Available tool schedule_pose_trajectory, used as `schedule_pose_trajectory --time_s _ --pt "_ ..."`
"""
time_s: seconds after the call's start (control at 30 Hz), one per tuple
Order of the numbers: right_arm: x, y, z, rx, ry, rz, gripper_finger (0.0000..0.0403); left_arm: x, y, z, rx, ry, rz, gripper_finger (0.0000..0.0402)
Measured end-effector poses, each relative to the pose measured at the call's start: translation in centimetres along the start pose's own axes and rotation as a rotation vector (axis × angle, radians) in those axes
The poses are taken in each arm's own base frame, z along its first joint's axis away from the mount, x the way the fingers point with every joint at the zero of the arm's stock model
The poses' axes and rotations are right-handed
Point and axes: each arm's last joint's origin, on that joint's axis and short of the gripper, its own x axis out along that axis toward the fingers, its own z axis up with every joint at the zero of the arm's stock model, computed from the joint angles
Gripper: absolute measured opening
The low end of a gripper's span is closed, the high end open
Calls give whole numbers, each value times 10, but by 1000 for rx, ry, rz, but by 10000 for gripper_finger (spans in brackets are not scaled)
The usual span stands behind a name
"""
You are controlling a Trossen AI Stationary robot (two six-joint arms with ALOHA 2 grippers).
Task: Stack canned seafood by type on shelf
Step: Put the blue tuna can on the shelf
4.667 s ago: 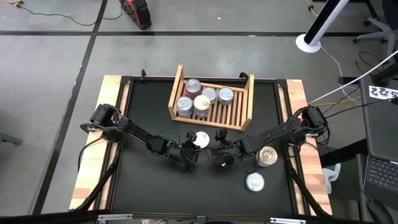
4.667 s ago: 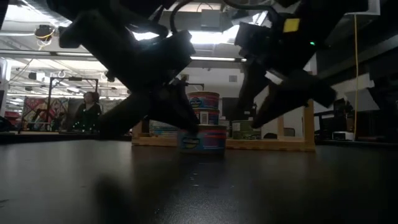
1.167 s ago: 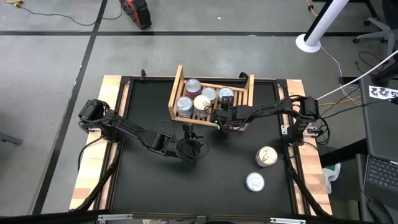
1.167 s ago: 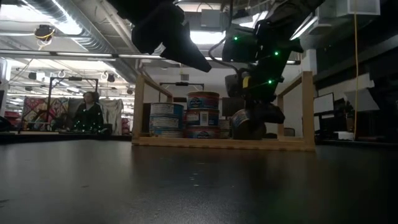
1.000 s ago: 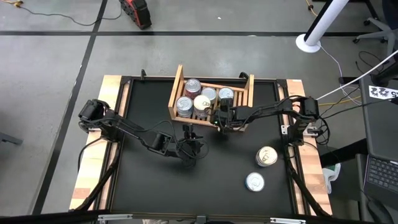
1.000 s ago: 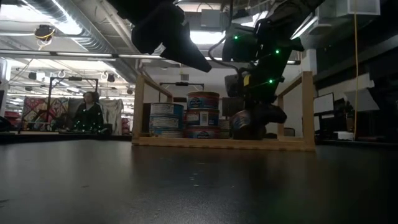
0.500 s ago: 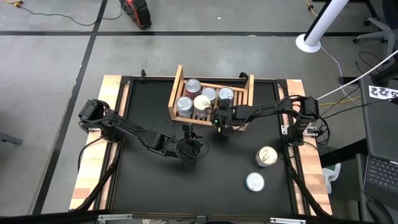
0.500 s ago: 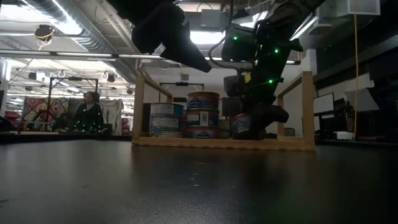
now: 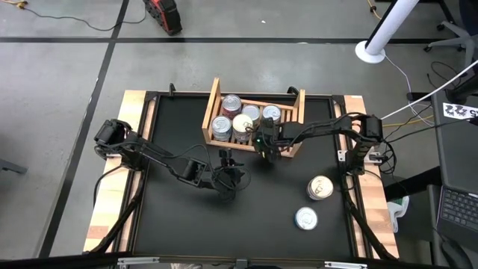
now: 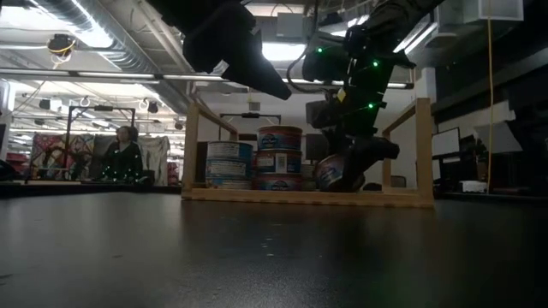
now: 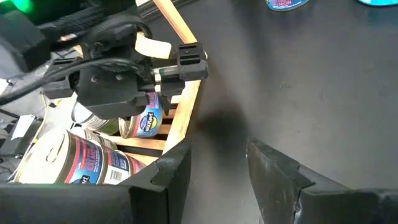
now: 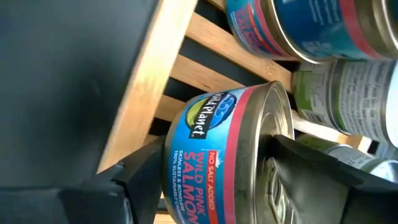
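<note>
Right gripper [image 9: 263,145] carried salmon tin [image 12: 214,163] into shelf [image 9: 211,110], fingers still straddling it; left gripper [image 9: 227,159] fingers parted, empty.

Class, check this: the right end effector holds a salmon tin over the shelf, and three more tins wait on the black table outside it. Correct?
Not quite. The high view shows two tins outside the shelf, not three. The right end effector does hold the salmon tin there.

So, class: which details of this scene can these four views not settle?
- Whether the blue-and-red salmon tin rests on the light wooden shelf: the right gripper covers it from above.
- Lower stacked tins: high view shows only lids.
- Two loose tins' side labels.
</note>
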Motion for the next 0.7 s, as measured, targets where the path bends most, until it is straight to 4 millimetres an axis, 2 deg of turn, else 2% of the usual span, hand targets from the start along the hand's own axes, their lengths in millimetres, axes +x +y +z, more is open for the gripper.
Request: schedule_pose_trajectory --time_s 0.13,0.3,0.7 --pt "-3 -6 2 7 -3 9 282 0 0 0 -11 0 0 150" --pt "-8 -15 6 23 3 -64 282 0 0 0 -12 0 0 150" --pt "-9 -13 8 94 -28 6 282 0 0 0 -29 0 0 150"
